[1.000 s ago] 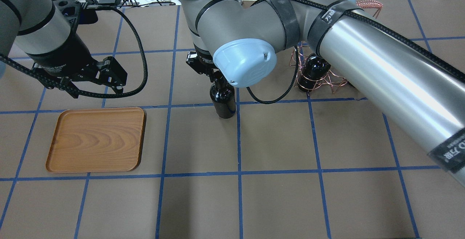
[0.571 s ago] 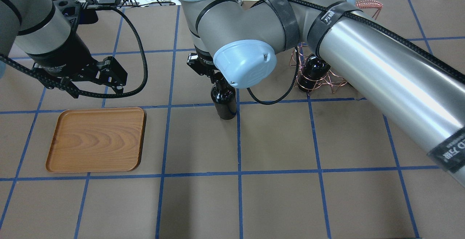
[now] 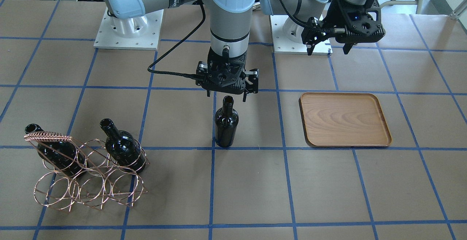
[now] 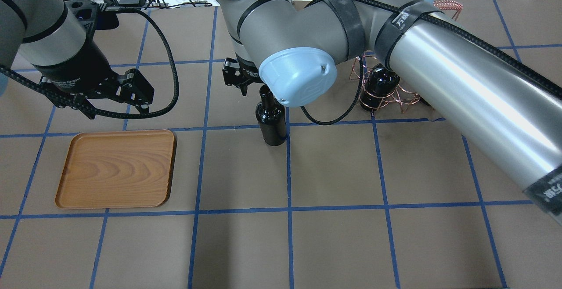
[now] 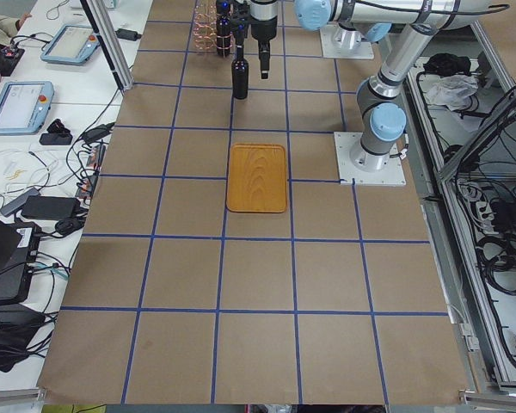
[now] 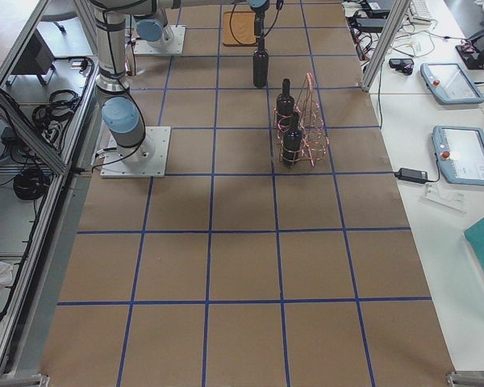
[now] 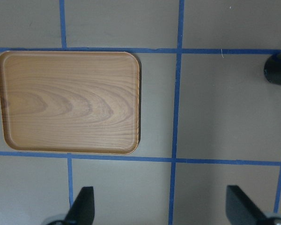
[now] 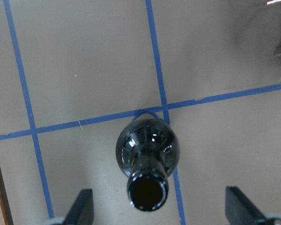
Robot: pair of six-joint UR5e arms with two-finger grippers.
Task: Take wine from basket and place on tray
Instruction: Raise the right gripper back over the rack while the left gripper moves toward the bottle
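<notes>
One wine (image 3: pixel 226 125) (upright) between basket (image 3: pixel 87 170), tray (image 3: pixel 344 119)

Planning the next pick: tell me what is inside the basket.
Two bottles lie tilted in the basket, necks poking out; its other loops show only table. In the overhead view the right arm covers most of it.

Bright, even overhead light, soft shadows, glints on the wine (image 8: pixel 147 145), sharp focus

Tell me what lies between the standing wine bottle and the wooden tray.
Nothing stands there. Between the wine bottle and the tray is only brown table covering, crossed by one blue tape line. This is clearest in the front-facing view.
</notes>
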